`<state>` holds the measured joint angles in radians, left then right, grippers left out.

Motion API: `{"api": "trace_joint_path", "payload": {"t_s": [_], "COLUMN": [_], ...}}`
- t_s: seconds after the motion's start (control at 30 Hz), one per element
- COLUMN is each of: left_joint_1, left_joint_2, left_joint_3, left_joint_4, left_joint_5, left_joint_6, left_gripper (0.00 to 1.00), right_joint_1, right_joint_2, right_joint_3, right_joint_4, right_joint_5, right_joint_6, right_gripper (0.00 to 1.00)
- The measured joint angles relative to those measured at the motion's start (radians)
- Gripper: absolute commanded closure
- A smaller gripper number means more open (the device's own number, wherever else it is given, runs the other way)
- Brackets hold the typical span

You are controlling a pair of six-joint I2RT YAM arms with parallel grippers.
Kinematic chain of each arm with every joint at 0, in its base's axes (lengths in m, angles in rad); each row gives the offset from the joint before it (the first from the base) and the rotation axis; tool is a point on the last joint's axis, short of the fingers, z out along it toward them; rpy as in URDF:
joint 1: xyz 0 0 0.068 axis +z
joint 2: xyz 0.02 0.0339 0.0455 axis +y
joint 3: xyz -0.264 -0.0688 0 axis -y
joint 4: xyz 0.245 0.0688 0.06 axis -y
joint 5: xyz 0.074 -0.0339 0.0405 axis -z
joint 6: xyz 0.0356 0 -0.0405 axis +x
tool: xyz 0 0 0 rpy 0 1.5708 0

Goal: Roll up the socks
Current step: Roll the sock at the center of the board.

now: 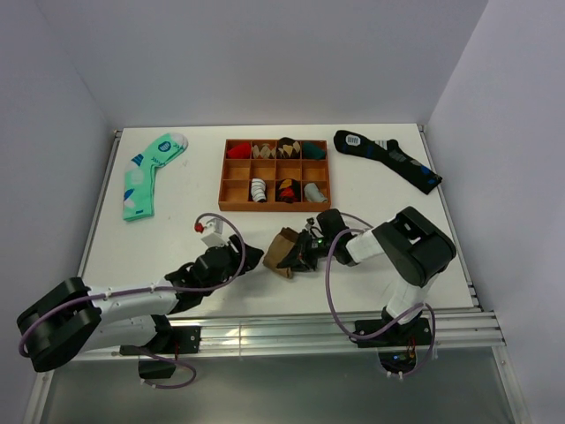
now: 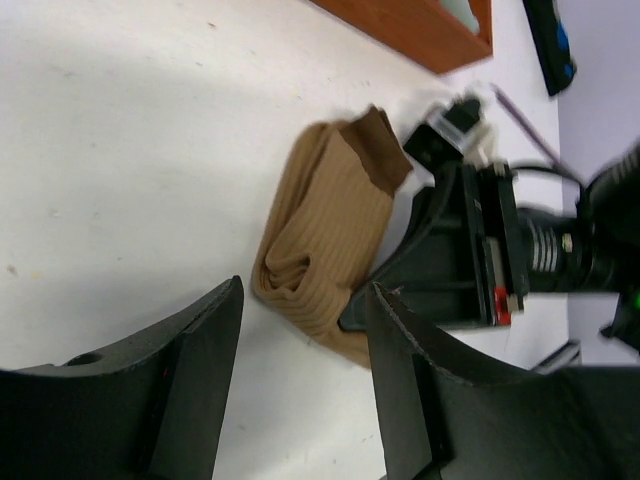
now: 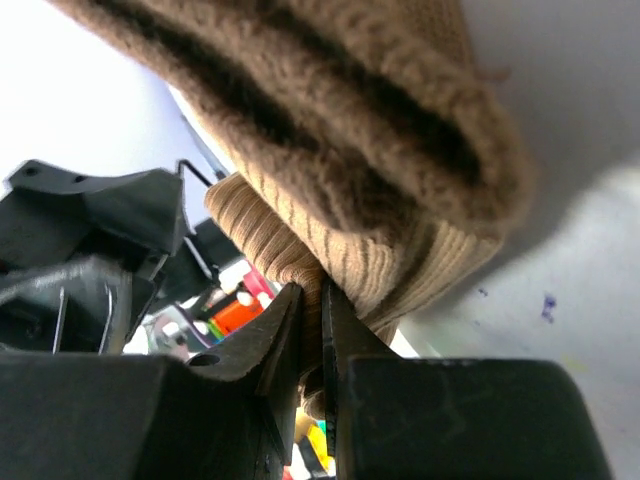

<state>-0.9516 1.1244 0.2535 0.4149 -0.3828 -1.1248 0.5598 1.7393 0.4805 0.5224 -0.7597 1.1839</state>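
The tan-brown socks (image 1: pixel 282 251) lie as a folded, partly rolled bundle on the table below the wooden tray. In the left wrist view the socks (image 2: pixel 325 235) show a darker cuff at the far end and a coiled near end. My right gripper (image 1: pixel 302 256) is shut on the socks' edge; the right wrist view shows a fold of ribbed sock (image 3: pixel 400 180) pinched between the fingertips (image 3: pixel 312 310). My left gripper (image 1: pixel 252 258) is open and empty just left of the bundle, its gap (image 2: pixel 305 350) short of the coiled end.
A wooden tray (image 1: pixel 224 175) holding several rolled socks stands behind the bundle. A mint-green dotted sock (image 1: pixel 146 174) lies at the far left. A dark navy sock (image 1: pixel 388 157) lies at the far right. The table's metal front rail (image 1: pixel 291 327) runs below the arms.
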Motion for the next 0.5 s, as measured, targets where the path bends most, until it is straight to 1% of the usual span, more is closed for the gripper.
{"api": "trace_joint_path", "payload": {"t_s": [0.27,0.5], "left_joint_1": [0.005,0.006], "left_joint_2": [0.004,0.059], "left_joint_3": [0.006,0.025], "left_joint_4": [0.014,0.058], "left_joint_5": [0.103,0.171], "left_joint_6": [0.175,0.278], "left_gripper": [0.41,0.43], "right_joint_1": [-0.037,-0.070], "right_joint_2": [0.021,0.021], "right_joint_3": [0.137,0.190], "right_joint_4": [-0.290,-0.448], "right_joint_5": [-0.042,-0.060], "right_joint_6": [-0.171,-0.265], "right_gripper": [1.00,1.00]}}
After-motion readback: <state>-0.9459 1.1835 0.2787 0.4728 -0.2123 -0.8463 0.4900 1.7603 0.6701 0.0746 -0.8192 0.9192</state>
